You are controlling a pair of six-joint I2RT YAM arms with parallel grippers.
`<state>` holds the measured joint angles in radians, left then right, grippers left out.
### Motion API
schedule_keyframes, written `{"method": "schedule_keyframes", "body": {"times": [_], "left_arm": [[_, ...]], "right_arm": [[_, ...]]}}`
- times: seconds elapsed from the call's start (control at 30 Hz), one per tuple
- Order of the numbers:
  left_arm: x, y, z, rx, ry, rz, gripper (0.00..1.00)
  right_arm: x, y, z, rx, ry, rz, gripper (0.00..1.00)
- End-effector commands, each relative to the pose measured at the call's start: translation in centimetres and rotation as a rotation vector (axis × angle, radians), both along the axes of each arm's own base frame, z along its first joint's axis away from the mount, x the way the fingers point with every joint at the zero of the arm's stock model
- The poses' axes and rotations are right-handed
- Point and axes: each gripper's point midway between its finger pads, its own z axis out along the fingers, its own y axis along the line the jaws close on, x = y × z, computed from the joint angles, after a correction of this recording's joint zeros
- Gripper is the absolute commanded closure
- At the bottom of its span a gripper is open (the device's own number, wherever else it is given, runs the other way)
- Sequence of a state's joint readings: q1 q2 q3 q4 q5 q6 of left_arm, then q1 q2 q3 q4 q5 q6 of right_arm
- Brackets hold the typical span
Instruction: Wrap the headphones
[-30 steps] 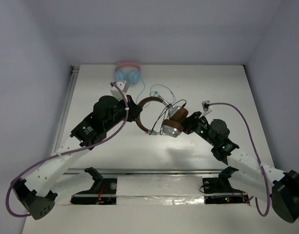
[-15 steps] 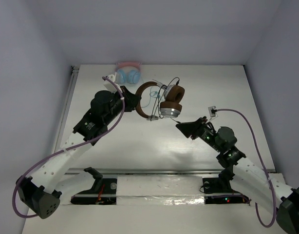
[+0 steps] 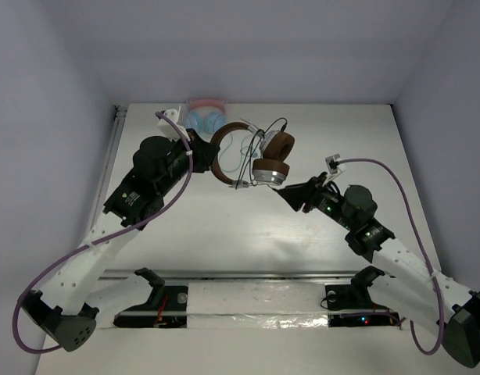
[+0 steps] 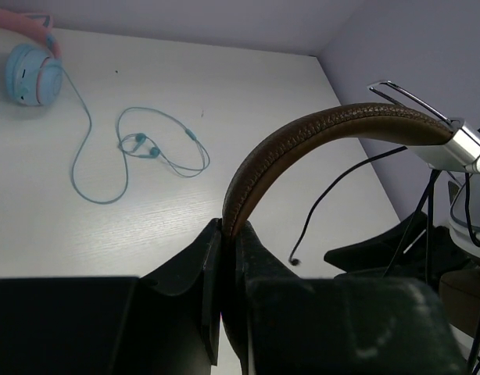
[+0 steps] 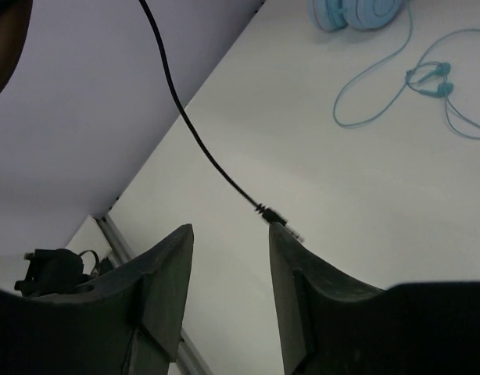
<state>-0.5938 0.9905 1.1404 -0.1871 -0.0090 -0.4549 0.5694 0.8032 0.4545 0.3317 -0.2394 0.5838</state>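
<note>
From overhead, the left gripper (image 3: 204,153) is mostly lost behind its own wrist. The ear cups (image 3: 275,158) overlap too, so I can't separate one from the other. The left wrist camera cuts the headphones (image 4: 334,129) off at the right edge, showing just a silver yoke and some wire.

What that camera does give us is the jaws pressed tight on the brown headband (image 4: 244,183), which arches up and to the right above the table (image 4: 224,86).

Over to the right wrist view, which has what the others lack. The right gripper (image 5: 232,238) has its jaws spread. The dark cable (image 5: 195,129) drops down to its plug (image 5: 276,219), right at one fingertip. Whether they are touching, I can't tell.

Overhead again, the headphones hang at the back middle of the table with a brown pad over a silver cup and thin cable looping around. The pink-and-blue headphones (image 3: 205,117) lie just behind, their blue cable (image 4: 146,148) curled beside them.
</note>
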Motion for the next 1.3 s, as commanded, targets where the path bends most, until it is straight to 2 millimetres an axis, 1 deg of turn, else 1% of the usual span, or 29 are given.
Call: {"method": "schedule_keyframes", "body": {"times": [0.0,0.17,0.27,0.33,0.37,0.47,0.53,0.63,0.67,0.7,0.73,0.77,0.8,0.83,0.87,0.9,0.93,1.0,1.03,1.07,1.2,1.27], "left_arm": [[-1.4,0.2,5.4,-0.078,-0.116,-0.037,1.0],[-1.8,0.4,6.2,-0.067,-0.131,-0.046,1.0],[-1.9,0.3,6.7,-0.067,-0.138,-0.054,1.0],[-1.9,0.3,7.2,-0.067,-0.147,-0.056,1.0],[-1.9,0.3,7.3,-0.065,-0.146,-0.056,1.0],[-1.9,0.1,7.5,-0.066,-0.146,-0.067,1.0],[-1.9,0.0,7.4,-0.062,-0.143,-0.072,1.0],[-2.0,-0.4,7.1,-0.065,-0.132,-0.091,1.0],[-2.1,-0.4,7.1,-0.068,-0.132,-0.095,1.0],[-2.0,-0.5,6.9,-0.069,-0.128,-0.098,1.0],[-2.1,-0.6,6.9,-0.071,-0.128,-0.103,1.0],[-2.2,-0.7,6.9,-0.073,-0.127,-0.11,1.0],[-2.2,-0.7,6.8,-0.077,-0.124,-0.111,1.0],[-2.3,-0.7,6.8,-0.077,-0.124,-0.113,1.0],[-2.3,-0.7,6.8,-0.079,-0.124,-0.111,1.0],[-2.4,-0.6,6.8,-0.083,-0.128,-0.111,1.0],[-2.4,-0.6,6.9,-0.084,-0.13,-0.109,1.0],[-2.3,-0.3,7.1,-0.084,-0.134,-0.094,1.0],[-2.3,-0.3,7.4,-0.087,-0.14,-0.093,1.0],[-2.3,-0.3,7.4,-0.087,-0.141,-0.093,1.0],[-1.7,-0.9,7.5,-0.115,-0.145,-0.096,1.0],[-1.3,-1.2,7.0,-0.127,-0.131,-0.094,1.0]], "right_arm": [[-0.2,0.8,2.6,-0.028,-0.102,0.068,0.5],[-1.0,1.0,3.6,-0.016,-0.146,0.106,0.49],[-0.9,1.1,4.3,-0.011,-0.176,0.108,0.48],[-0.8,1.2,4.9,-0.015,-0.201,0.111,0.45],[-0.8,1.3,5.4,-0.014,-0.219,0.122,0.44],[-0.6,1.8,5.7,-0.037,-0.256,0.147,0.39],[0.1,2.2,5.6,-0.068,-0.258,0.155,0.36],[0.5,3.1,5.1,-0.094,-0.261,0.195,0.34],[0.0,3.6,4.9,-0.094,-0.259,0.243,0.34],[0.0,4.0,5.2,-0.084,-0.271,0.261,0.34],[0.2,4.6,4.5,-0.081,-0.247,0.29,0.34],[-0.4,5.2,4.2,-0.075,-0.244,0.346,0.34],[-0.2,5.5,4.4,-0.063,-0.256,0.356,0.36],[-0.1,5.7,4.3,-0.052,-0.241,0.363,0.44],[0.1,6.1,3.5,-0.053,-0.224,0.373,0.51],[0.3,6.2,3.6,-0.044,-0.232,0.373,0.59],[0.4,6.2,3.4,-0.039,-0.218,0.369,0.69],[0.5,6.3,3.0,-0.035,-0.208,0.363,0.7],[0.4,6.2,2.9,-0.03,-0.202,0.365,0.81],[0.4,6.2,2.9,-0.023,-0.197,0.365,0.86],[-0.2,6.1,2.8,0.044,-0.187,0.365,0.93],[-0.4,6.0,2.8,0.075,-0.164,0.36,0.97]]}}
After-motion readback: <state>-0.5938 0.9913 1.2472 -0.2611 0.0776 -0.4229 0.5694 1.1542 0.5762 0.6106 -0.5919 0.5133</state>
